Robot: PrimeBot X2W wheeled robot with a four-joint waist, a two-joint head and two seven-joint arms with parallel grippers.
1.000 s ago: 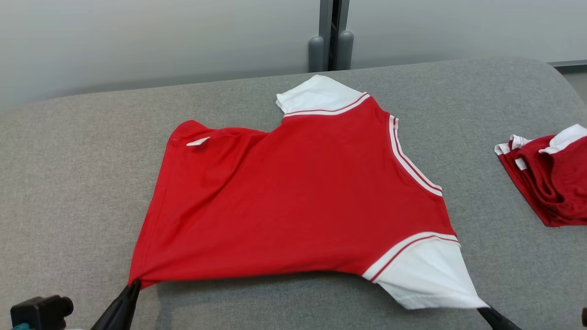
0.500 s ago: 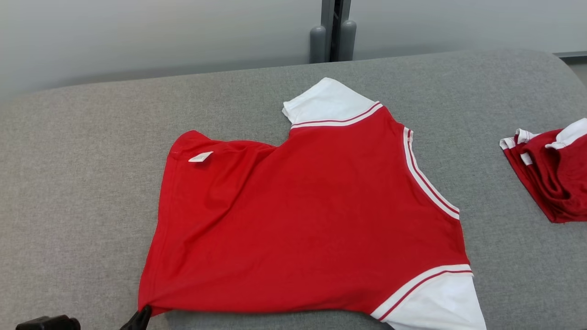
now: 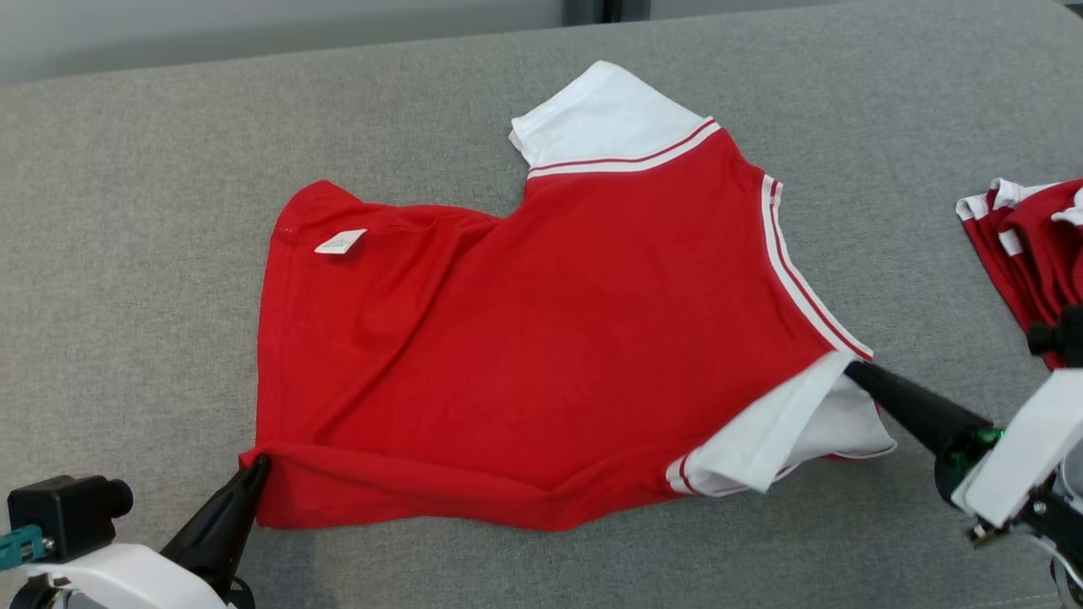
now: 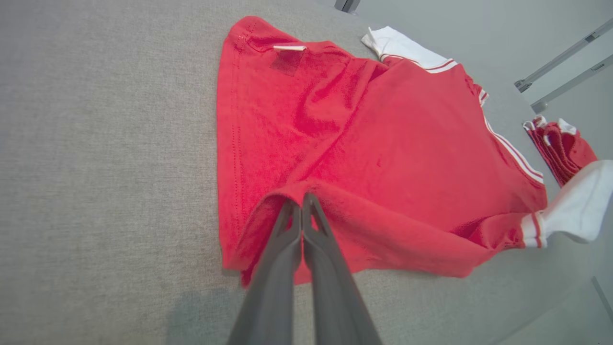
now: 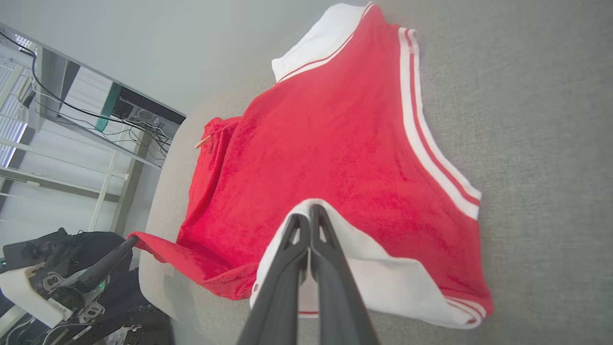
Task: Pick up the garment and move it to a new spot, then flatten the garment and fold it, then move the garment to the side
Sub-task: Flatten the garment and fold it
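This looks like a robotics lab or test room, not a home. At ten o'clock in the right wrist view, a white metal rack (image 5: 106, 187) and cabled electronics (image 5: 139, 115) stand against a bare pale wall (image 5: 167, 43). In the head view, a plain grey fabric-covered bench (image 3: 127, 211) carries a pile of folded shirts (image 3: 1028, 245) at three o'clock, matching the red garment (image 3: 550, 338).

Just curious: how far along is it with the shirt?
Done: the shirt lies spread on the grey pad. In hand: the left gripper pinches the hem corner, the right gripper holds the sleeve folded inward. Left: finishing the fold, moving it aside.
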